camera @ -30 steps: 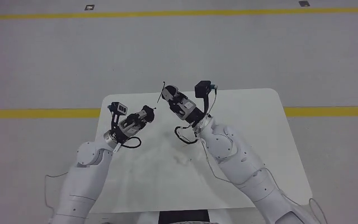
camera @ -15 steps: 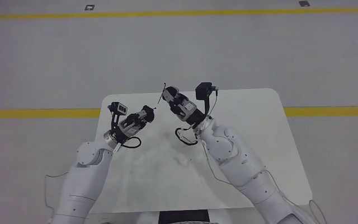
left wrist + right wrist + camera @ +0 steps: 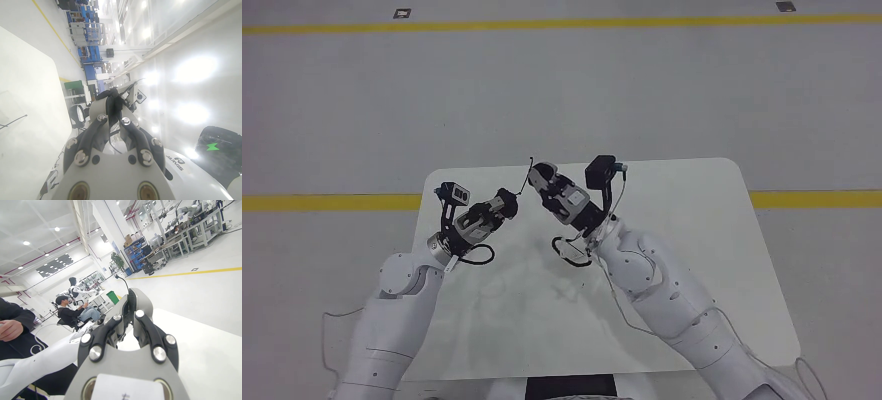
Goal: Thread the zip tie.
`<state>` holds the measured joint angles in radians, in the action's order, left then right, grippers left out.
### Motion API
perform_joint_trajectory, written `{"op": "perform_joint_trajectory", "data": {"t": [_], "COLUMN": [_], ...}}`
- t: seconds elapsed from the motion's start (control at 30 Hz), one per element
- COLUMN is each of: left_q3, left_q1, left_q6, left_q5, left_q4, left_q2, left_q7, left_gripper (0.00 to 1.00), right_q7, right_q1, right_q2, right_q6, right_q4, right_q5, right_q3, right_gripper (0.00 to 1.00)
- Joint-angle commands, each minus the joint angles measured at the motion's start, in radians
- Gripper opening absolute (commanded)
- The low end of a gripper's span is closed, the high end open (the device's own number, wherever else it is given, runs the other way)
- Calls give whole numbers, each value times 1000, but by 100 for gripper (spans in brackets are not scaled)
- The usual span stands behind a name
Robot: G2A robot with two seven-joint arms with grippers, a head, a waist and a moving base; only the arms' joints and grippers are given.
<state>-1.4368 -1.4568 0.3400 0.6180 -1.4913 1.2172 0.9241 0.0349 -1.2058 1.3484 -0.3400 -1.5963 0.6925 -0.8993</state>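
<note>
Black nylon, thin and slightly curved: the zip tie [image 3: 126,284] stands up out of the right claw [image 3: 130,297], which is pinched narrow on its strap. The small head [image 3: 116,276] is free at the far end. Seen from above, this claw hangs over the table [image 3: 682,200] near its 12 o'clock edge, and the tie leans out of it toward 11 o'clock.

The left claw [image 3: 113,99] sits at about 8 o'clock from the right one, near it but with a plain gap between them. Its fingers are drawn together too. A thin dark strand [image 3: 110,136] runs back between its linkages, but we cannot tell whether that is a tie's tail or a cable, so we cannot say what it grips, if anything.

We judge the task to be somewhere short of halfway. The tie is up off the table and firmly held, but no loop is formed and nothing passes through the head. What is left, as we read it, is to bring tail and head together, line them up and push the tail through.

A second tie [image 3: 15,120] lies flat on the table, well apart from both claws.
</note>
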Motion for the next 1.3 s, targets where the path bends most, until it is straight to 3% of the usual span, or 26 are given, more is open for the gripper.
{"op": "perform_joint_trajectory", "data": {"t": [0.0, 0.43, 1.27], "left_q3": [0, 0, 0], "left_q1": [0, 0, 0], "left_q6": [0, 0, 0], "left_q5": [0, 0, 0], "left_q4": [0, 0, 0], "left_q2": [0, 0, 0], "left_q7": [0, 0, 0], "left_gripper": [0, 0, 0], "right_q7": [14, 64, 82], "right_q1": [4, 31, 48], "right_q2": [-3, -20, -18], "right_q6": [0, 0, 0], "right_q4": [3, 37, 63], "right_q5": [5, 40, 51], "right_q3": [9, 44, 53], "right_gripper": [0, 0, 0]}}
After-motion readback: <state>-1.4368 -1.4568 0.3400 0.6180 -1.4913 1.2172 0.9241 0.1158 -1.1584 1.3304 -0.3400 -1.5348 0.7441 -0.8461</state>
